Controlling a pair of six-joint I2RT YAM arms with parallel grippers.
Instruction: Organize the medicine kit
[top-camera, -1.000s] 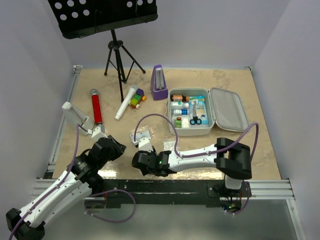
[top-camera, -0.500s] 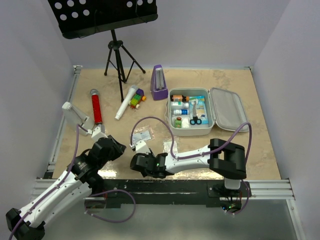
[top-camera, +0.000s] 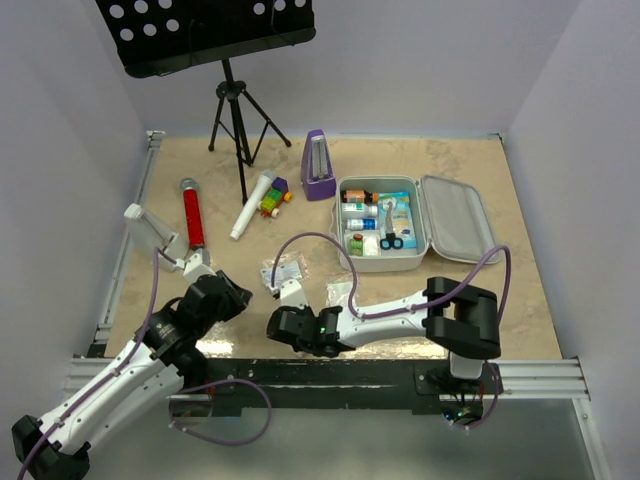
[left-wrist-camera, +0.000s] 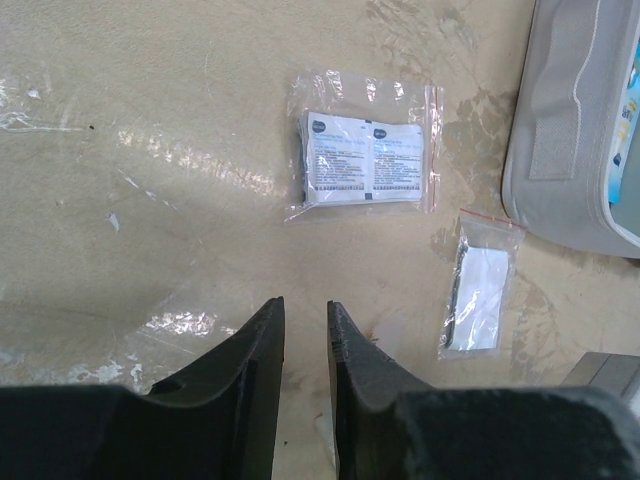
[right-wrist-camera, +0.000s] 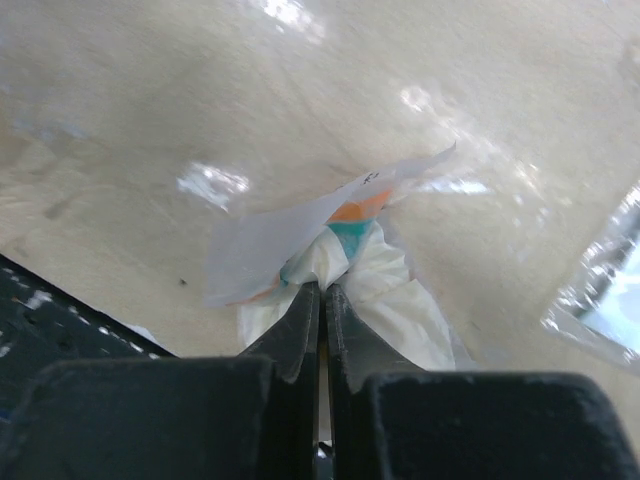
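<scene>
The medicine kit (top-camera: 420, 255) lies open at the right of the table, lid (top-camera: 460, 220) flat beside it, with bottles and blue scissors (top-camera: 391, 240) inside. Its grey wall (left-wrist-camera: 570, 130) shows at the right of the left wrist view. My right gripper (right-wrist-camera: 322, 288) is shut on a crumpled white packet (right-wrist-camera: 350, 260) with teal and orange print, low over the table left of the kit, near the front edge (top-camera: 290, 297). My left gripper (left-wrist-camera: 303, 310) hangs above the table with a narrow gap between its fingers and nothing in it.
A clear bag of wipes (top-camera: 283, 270) and a small clear bag (top-camera: 340, 293) lie near the right gripper. Farther back stand a purple metronome (top-camera: 318, 168), a music stand (top-camera: 236, 120), a red tube (top-camera: 192, 215), a white microphone (top-camera: 252, 205) and a colourful toy (top-camera: 272, 203).
The right gripper's jaws have closed on the white packet after shifting a little over the table. The left arm has not moved.
</scene>
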